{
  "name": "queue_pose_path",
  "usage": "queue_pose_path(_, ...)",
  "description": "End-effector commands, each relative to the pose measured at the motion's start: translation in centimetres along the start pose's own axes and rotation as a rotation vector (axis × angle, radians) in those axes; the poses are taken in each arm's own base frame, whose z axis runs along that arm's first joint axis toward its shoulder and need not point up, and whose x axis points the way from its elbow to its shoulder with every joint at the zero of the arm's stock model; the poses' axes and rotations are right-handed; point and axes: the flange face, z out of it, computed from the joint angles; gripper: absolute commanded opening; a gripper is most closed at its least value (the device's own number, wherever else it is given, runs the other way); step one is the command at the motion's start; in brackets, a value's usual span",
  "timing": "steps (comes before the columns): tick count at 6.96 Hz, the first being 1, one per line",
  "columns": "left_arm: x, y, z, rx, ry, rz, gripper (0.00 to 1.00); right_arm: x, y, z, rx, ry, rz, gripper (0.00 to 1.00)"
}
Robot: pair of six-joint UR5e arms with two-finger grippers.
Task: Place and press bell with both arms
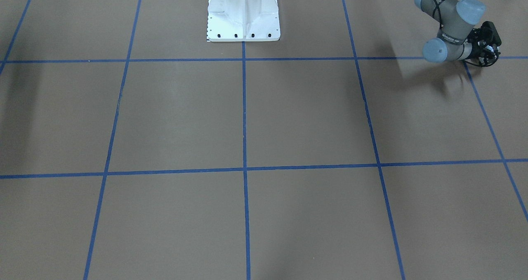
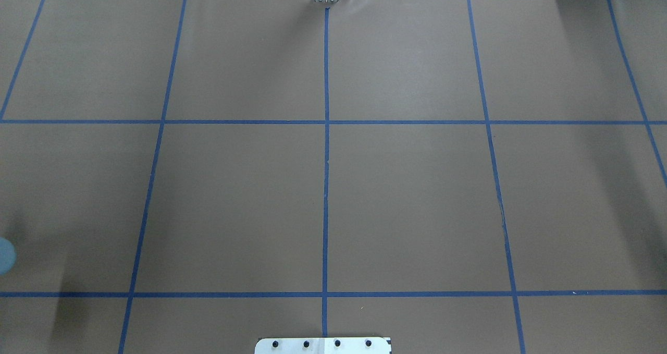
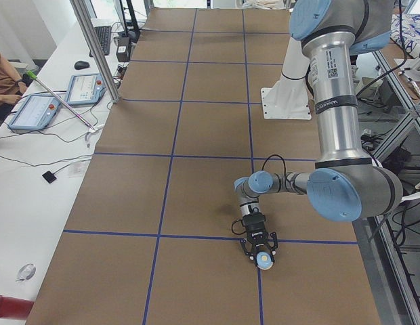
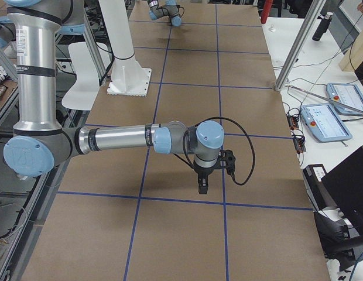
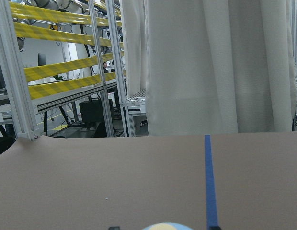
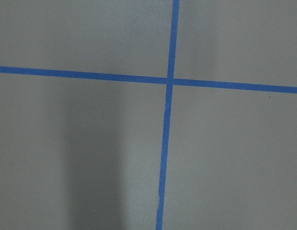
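L gripper [image 3: 261, 252] round bell [image 3: 265, 260], grip unclear, R gripper [image 4: 203, 187] unclear too, brown blue-taped table [image 2: 417, 213], white curtains [image 5: 211, 67].

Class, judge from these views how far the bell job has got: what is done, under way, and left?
Done: the bell sits between the fingers of the left gripper, low over the table. Under way: the left gripper's part; whether the bell is gripped or already set down, I cannot tell. Left: the press; the right gripper hangs above the table, well apart from the bell.
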Motion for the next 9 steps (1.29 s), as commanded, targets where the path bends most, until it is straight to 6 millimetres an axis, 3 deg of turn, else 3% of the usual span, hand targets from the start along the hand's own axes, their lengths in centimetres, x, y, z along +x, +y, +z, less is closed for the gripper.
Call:
queue_pose_path(1,4.3,-5.8,-1.4,0.018,0.062,0.047,0.00,-0.4,-0.1,-0.2,0.004,0.000,-0.006,1.00)
queue_pose_path(2,5.7,-7.4,-1.8,0.019,0.078,0.066,0.00,-0.6,-0.2,0.0,0.000,0.001,-0.011,1.00)
queue_pose_path(3,9.1,-10.0,-4.3,0.019,0.134,0.078,0.00,-0.7,-0.3,0.0,-0.002,-0.002,-0.012,1.00)
queue_pose_path(4,13.5,-13.5,-8.4,0.028,0.213,0.114,0.00,-0.8,-0.3,0.1,-0.003,-0.001,-0.015,1.00)
queue_pose_path(5,15.9,-16.2,-10.8,0.037,0.252,0.172,0.00,-1.0,-0.3,0.3,-0.006,-0.004,-0.019,1.00)
queue_pose_path(7,19.9,-18.6,-17.6,0.075,0.470,0.267,0.00,-1.3,-0.4,0.0,0.001,-0.010,-0.023,1.00)
queue_pose_path(9,21.2,-19.2,-22.3,0.049,0.744,0.332,0.00,-2.0,-0.8,0.1,-0.003,-0.012,-0.037,1.00)
